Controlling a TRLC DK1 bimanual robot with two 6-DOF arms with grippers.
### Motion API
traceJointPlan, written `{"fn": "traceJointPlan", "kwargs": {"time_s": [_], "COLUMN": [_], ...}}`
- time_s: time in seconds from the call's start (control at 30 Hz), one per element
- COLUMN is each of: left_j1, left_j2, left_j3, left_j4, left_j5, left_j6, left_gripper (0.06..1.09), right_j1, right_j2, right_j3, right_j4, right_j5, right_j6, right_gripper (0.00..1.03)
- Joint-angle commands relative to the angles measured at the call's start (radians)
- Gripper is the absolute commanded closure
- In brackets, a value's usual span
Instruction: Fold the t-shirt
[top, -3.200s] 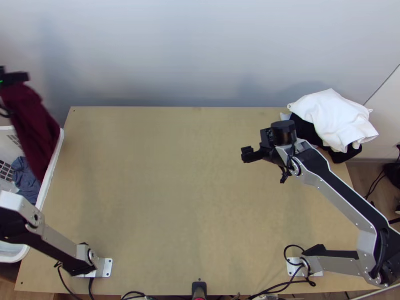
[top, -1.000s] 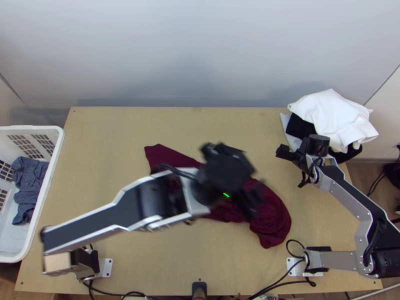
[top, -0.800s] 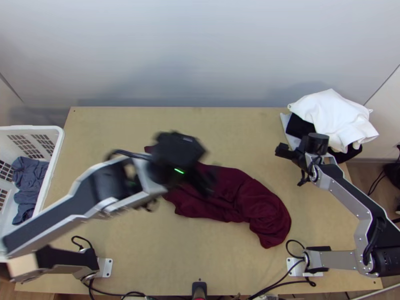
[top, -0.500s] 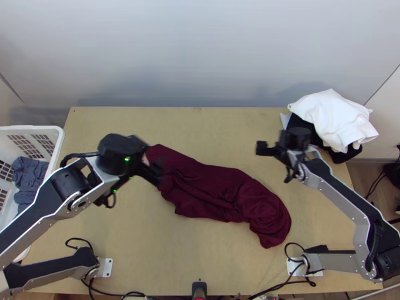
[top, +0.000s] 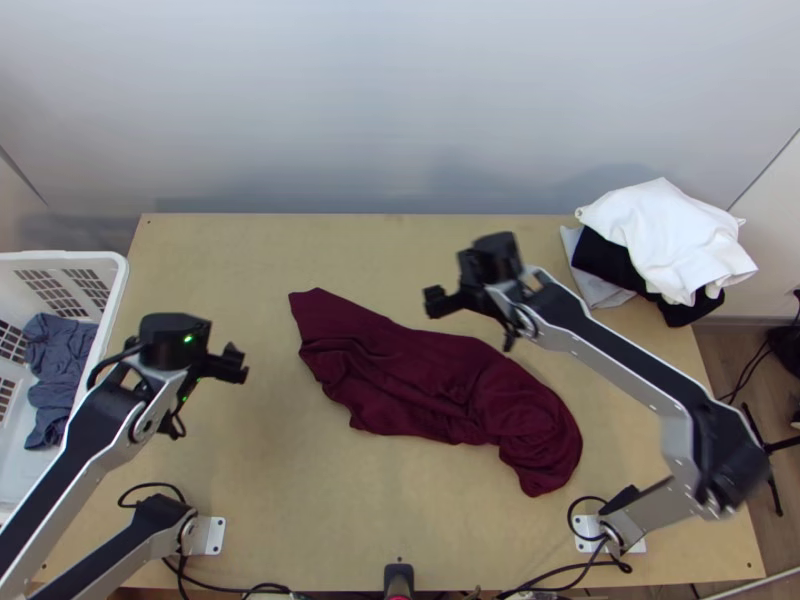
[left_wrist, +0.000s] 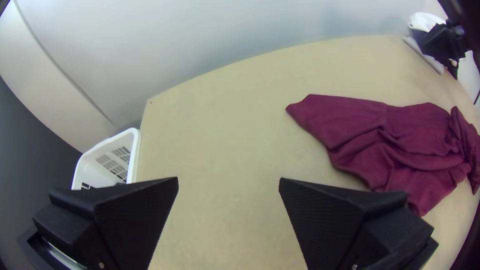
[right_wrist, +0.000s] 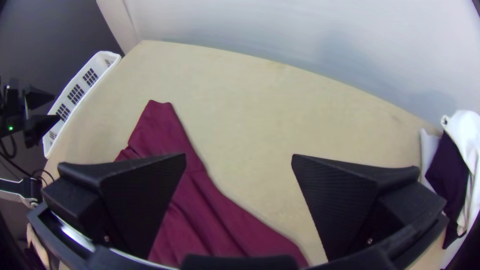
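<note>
Left claw (left_wrist: 228, 181): fingers wide apart, nothing between them, poised to the left of the shirt (top: 420, 380). Shirt: bunched in a long diagonal heap across the middle of the table (top: 220, 260). Right claw (right_wrist: 239, 156): likewise spread wide and empty, near the shirt's far side. Stage, as judged: flattening, before any fold; the next move calls for each claw to pinch an edge and draw the cloth out flat.

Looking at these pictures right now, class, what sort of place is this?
Probably a robot workstation for laundry folding: a maroon garment lies bunched on a light wooden table, between a basket holding grey-blue cloth and a pile of clothes.
</note>
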Motion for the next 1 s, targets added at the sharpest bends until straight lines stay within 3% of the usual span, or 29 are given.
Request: {"fn": "traceJointPlan", "kwargs": {"time_s": [0.0, 0.3, 0.53, 0.97], "left_j1": [0.139, 0.215, 0.250, 0.277], "left_j2": [-0.111, -0.237, -0.260, -0.304], "left_j3": [-0.142, -0.218, -0.245, -0.276], "left_j4": [0.029, -0.011, -0.008, 0.001], "left_j5": [0.053, 0.089, 0.089, 0.090], "left_j6": [0.007, 0.035, 0.052, 0.061], "left_gripper": [0.11, 0.11, 0.11, 0.11], "right_j1": [0.082, 0.185, 0.222, 0.280], "right_j2": [0.205, 0.478, 0.741, 0.890], "right_j3": [0.246, 0.579, 0.979, 1.028], "right_j4": [-0.099, -0.223, -0.356, -0.303], "right_j5": [0.000, -0.002, -0.002, 0.000], "right_j6": [-0.005, -0.005, -0.001, -0.008], "right_gripper": [0.05, 0.05, 0.05, 0.05]}}
